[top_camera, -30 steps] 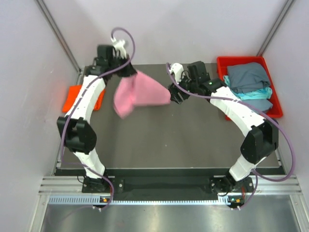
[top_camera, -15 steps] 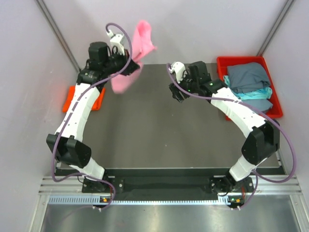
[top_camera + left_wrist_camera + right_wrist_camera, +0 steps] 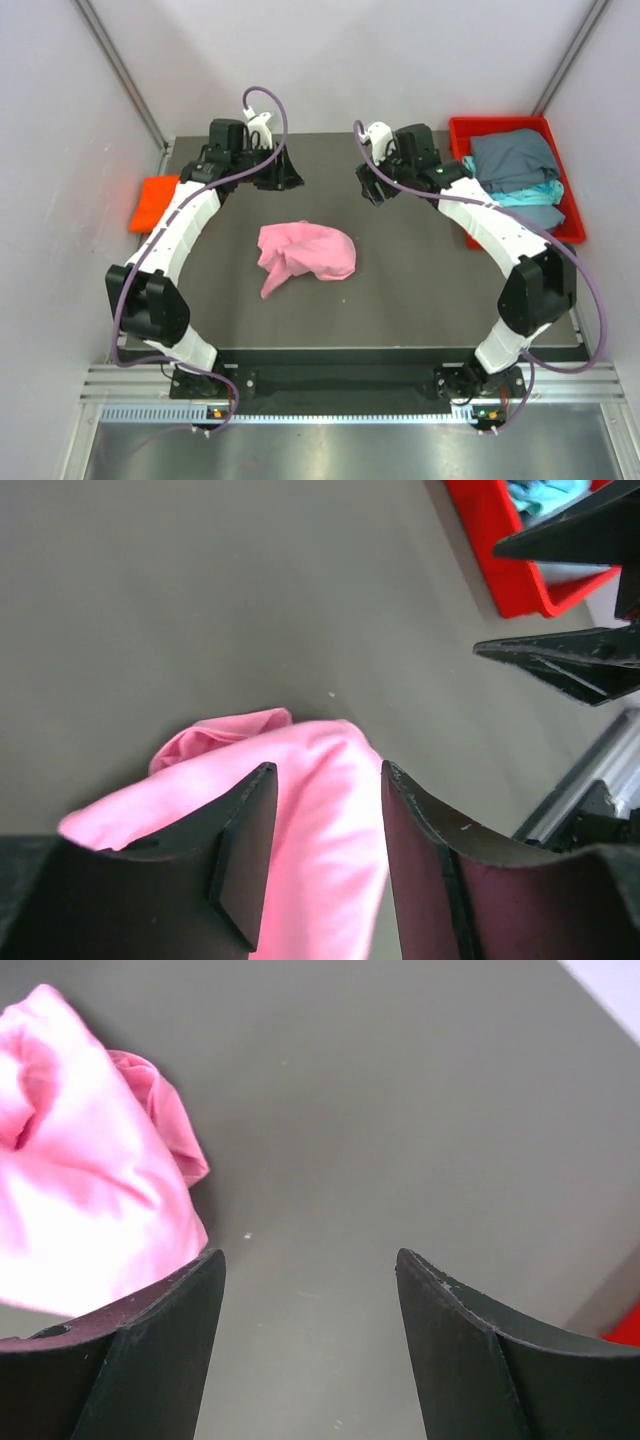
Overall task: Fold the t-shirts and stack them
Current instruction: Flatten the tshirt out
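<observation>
A light pink t-shirt [image 3: 306, 254] lies crumpled in a heap in the middle of the dark table; it also shows in the left wrist view [image 3: 300, 810] and the right wrist view [image 3: 80, 1190]. My left gripper [image 3: 286, 177] hangs open above the table's far left part, behind the shirt. In its own view the gripper [image 3: 328, 772] is empty, and the pink cloth shows below, between the jaws. My right gripper [image 3: 369, 188] is open and empty at the far right of the shirt, over bare table [image 3: 310, 1255]. An orange t-shirt [image 3: 156, 200] lies at the table's left edge.
A red tray [image 3: 459, 128] at the far right holds a grey-blue t-shirt [image 3: 514, 157] on top of a teal one [image 3: 532, 193]. The tray's corner [image 3: 500, 550] shows in the left wrist view. Slanted rails and white walls close in the back and sides.
The left gripper swung the pink shirt up, then opened and let it go. The shirt dropped to the middle of the table. The right gripper stayed open and barely moved.
</observation>
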`<state>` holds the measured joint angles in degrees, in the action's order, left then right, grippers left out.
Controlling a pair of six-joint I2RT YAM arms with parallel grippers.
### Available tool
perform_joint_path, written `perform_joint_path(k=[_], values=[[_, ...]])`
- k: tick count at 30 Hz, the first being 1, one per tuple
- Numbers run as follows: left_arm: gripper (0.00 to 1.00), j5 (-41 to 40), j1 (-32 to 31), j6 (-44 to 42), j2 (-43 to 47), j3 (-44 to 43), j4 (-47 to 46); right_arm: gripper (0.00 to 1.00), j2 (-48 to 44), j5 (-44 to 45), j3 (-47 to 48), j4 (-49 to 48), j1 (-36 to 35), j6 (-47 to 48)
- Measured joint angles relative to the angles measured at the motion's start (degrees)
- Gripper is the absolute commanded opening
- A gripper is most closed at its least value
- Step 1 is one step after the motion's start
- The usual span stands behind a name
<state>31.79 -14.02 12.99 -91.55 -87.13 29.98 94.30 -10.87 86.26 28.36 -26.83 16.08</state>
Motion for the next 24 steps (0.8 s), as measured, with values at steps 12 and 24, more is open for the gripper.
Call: perform_joint_path(k=[12,24], values=[[0.67,-11.9,3.1,2.1,3.9,9.0,1.7,0.68,12.8,-12.2,9.2,3.0,-4.7,-0.3],[0.67,-14.1,16.7,4.9,5.0,8.8,1.2,0.66,25.2,-16.8,16.5,7.6,-15.5,3.9]])
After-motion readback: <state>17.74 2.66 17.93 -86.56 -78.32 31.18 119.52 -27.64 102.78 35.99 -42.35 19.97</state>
